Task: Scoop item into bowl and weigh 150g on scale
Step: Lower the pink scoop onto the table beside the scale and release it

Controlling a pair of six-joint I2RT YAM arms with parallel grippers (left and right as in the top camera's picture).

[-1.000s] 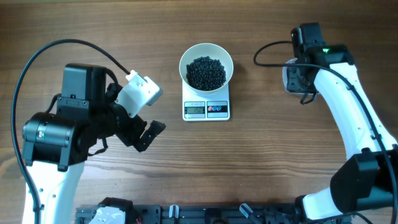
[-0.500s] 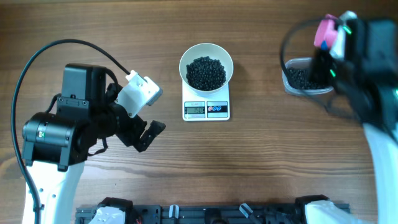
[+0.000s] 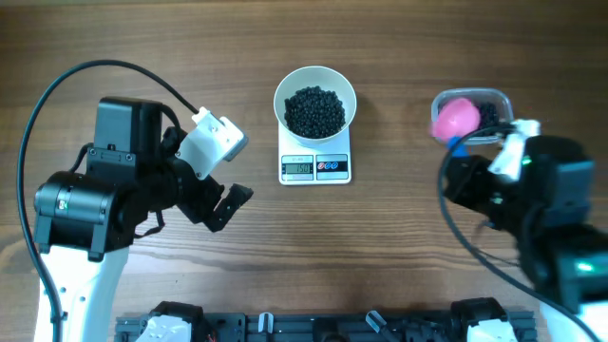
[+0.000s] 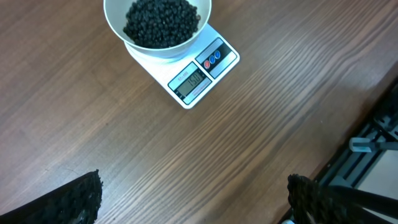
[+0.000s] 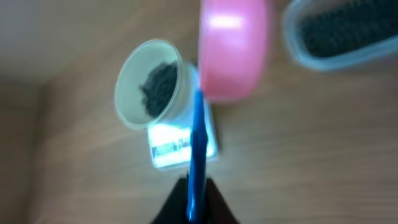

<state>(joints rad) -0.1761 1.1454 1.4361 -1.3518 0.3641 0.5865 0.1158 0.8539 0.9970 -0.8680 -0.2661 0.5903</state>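
Note:
The white bowl [image 3: 314, 87] stands on the white scale [image 3: 315, 168] at the table's back middle, heaped with black pellets [image 3: 315, 111]. From the left wrist the bowl [image 4: 118, 25], pellets [image 4: 160, 22] and scale [image 4: 208, 68] show far ahead. My left gripper [image 3: 224, 193] hangs open to the left of the scale, nothing between its fingertips [image 4: 84, 199]. My right gripper [image 3: 467, 169] is shut on the blue handle [image 5: 198, 140] of a pink scoop [image 3: 455, 119]. The scoop's cup [image 5: 235, 50] hovers by the tub's left end; what it holds is hidden.
A clear plastic tub [image 3: 486, 106] with more black pellets sits at the back right, blurred in the right wrist view as the tub [image 5: 339, 34]. A black rail [image 3: 313, 328] runs along the front edge. Both arms' cables loop over the table's sides.
My right arm has swung from over the tub back toward the front, carrying the pink scoop with it. The left arm, bowl and scale have not moved.

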